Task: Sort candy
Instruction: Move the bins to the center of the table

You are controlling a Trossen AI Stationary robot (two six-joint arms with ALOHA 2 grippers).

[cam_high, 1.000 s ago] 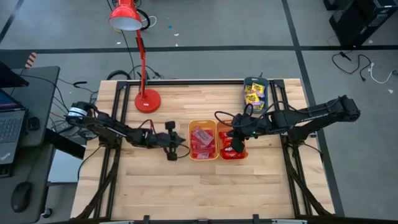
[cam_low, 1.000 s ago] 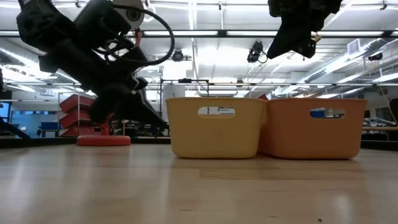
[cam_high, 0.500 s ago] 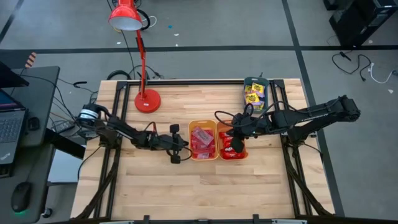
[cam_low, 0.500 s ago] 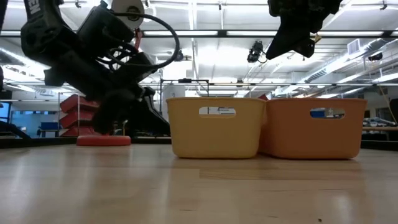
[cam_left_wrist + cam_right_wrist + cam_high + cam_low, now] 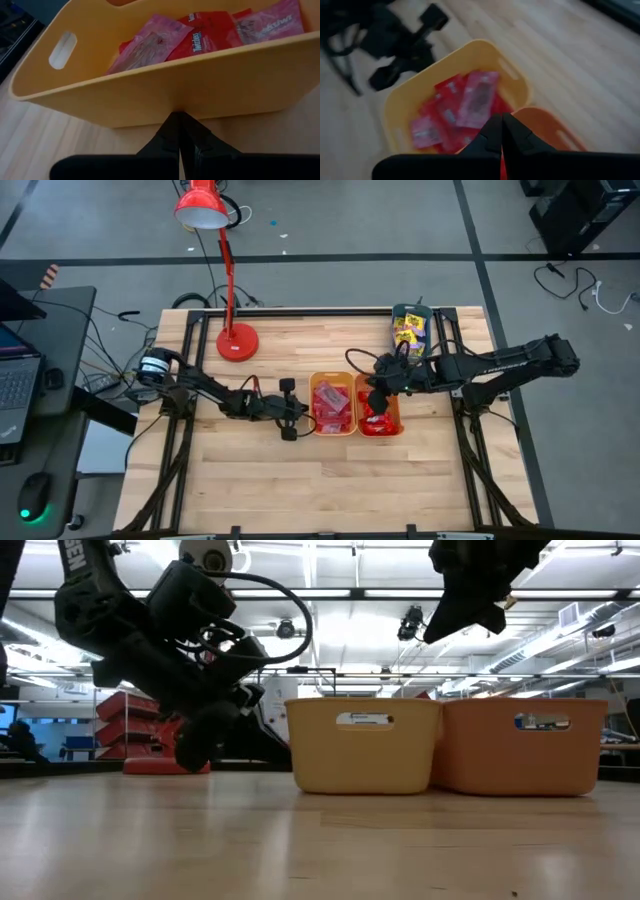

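A pale wooden desk [image 5: 300,480] stands on a grey floor, with a red lamp [image 5: 222,270] at its back edge. From above, a yellow tray [image 5: 333,404] and an orange tray [image 5: 379,406] sit side by side mid-desk, the yellow holding red and pink candy [image 5: 332,402], the orange only red; a teal tray [image 5: 409,330] of yellow packets [image 5: 408,332] sits near the back right corner. The left hand [image 5: 292,409], fingers pressed together, lies low against the yellow tray's left wall, just beside the candy inside. The right hand [image 5: 377,392], also pressed shut, hangs over the orange tray, holding nothing. At desk height, the left hand [image 5: 205,745] sits near the desk surface left of the yellow tray [image 5: 362,745], while the right hand [image 5: 465,610] hangs high above both trays. The left wrist camera shows closed fingertips [image 5: 176,125] touching the tray wall [image 5: 150,95], candy [image 5: 200,35] beyond it. The right wrist camera looks down past shut fingers [image 5: 498,131] onto candy [image 5: 465,107] in the yellow tray [image 5: 410,102].
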